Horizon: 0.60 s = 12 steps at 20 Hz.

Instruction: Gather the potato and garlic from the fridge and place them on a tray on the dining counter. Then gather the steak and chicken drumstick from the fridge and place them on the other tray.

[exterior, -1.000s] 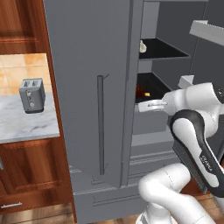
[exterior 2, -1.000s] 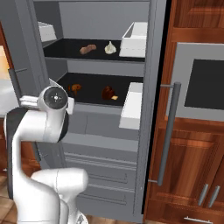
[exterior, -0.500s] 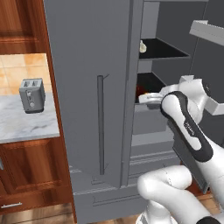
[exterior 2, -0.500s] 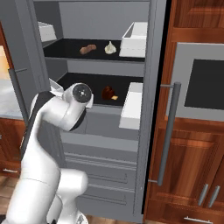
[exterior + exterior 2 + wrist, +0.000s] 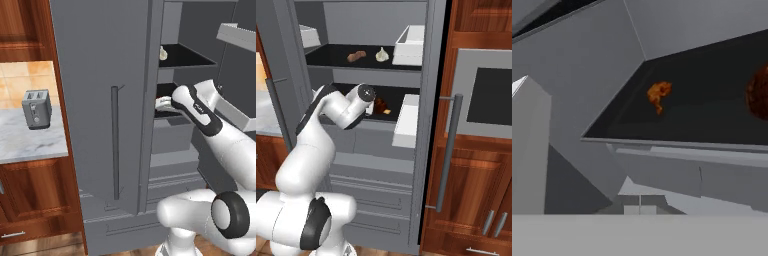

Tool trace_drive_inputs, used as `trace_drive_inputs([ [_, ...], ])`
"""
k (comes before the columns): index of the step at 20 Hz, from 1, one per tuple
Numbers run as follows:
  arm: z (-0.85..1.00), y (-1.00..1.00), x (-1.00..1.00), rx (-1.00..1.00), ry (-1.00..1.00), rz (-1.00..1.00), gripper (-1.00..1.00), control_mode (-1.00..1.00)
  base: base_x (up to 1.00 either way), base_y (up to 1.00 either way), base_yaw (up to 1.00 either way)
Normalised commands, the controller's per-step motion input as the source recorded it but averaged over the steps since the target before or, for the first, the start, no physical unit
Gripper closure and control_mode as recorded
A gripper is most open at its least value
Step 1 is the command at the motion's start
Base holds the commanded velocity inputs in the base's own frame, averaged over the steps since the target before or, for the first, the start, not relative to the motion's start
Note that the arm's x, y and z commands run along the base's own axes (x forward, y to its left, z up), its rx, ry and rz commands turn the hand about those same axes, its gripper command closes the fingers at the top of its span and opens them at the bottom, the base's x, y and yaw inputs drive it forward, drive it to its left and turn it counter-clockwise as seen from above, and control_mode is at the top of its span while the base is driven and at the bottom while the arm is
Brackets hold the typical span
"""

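The fridge (image 5: 100, 75) stands with its right door open. On its upper shelf lie the brown potato (image 5: 357, 56) and the off-white garlic (image 5: 382, 54); the garlic (image 5: 162, 52) also peeks past the door edge. The lower shelf holds an orange chicken drumstick (image 5: 658, 95) and a dark red-brown steak (image 5: 759, 92), seen again as steak (image 5: 379, 104) and drumstick (image 5: 387, 112). My gripper (image 5: 160, 104) is shut and holds nothing. It reaches in at the front of the lower shelf, short of both meats.
White bins hang on the open fridge door (image 5: 410, 46), one of them (image 5: 406, 120) close beside the lower shelf. Grey drawers (image 5: 371, 150) sit under the shelf. A toaster (image 5: 36, 107) stands on the wall counter to the left. A wall oven (image 5: 488, 95) is at right.
The arm has stretched forward and its elbow has dropped. The hand has moved a little up and deeper into the fridge at the lower shelf. The gripper stayed shut.
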Motion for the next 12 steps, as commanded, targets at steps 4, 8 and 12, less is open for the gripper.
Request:
trace_drive_inputs([
  [4, 0.0, 0.0, 0.16, 0.01, 0.04, 0.0, 1.0, -1.0, 0.0, 0.0, 0.0],
  [8, -0.11, 0.0, 0.1, 0.02, 0.0, 0.05, 1.0, -1.0, 0.0, 0.0, 0.0],
  [12, -0.4, 0.51, 0.0, 0.03, -0.1, 0.36, 1.0, -1.0, 0.0, 0.0, 0.0],
])
